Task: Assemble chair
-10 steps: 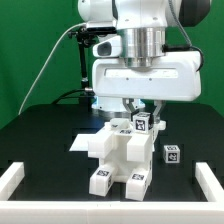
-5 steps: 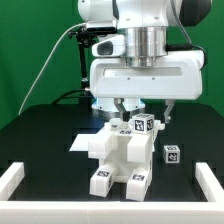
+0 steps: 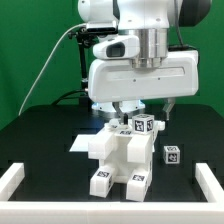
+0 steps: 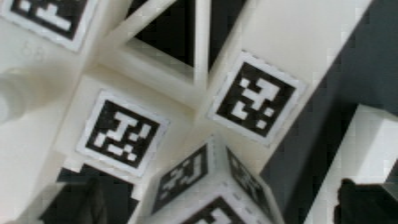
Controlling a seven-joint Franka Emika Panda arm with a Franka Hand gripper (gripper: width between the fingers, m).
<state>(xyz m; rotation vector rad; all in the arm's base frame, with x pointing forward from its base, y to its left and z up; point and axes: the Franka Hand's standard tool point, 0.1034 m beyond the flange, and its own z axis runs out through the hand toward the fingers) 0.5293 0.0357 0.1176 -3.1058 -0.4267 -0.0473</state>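
Observation:
The partly built white chair (image 3: 120,158) stands at the table's middle, with tag markers on its front feet. A small white tagged block (image 3: 143,126) sits on its top right part. My gripper (image 3: 144,110) hangs just above that block, open, with one finger on each side and neither touching it. In the wrist view the tagged block (image 4: 228,190) and the chair's tagged faces (image 4: 125,130) fill the frame. My dark fingers (image 4: 86,200) stand apart at the two sides, and the gripper (image 4: 222,205) holds nothing.
A loose small white tagged block (image 3: 172,154) lies on the black table at the exterior view's right of the chair. A flat white sheet (image 3: 82,143) lies behind the chair's left. The low white border rail (image 3: 10,180) runs along the front corners.
My gripper was shut on the small tagged block on top of the chair. It has opened and let go of it. The block stays on the chair.

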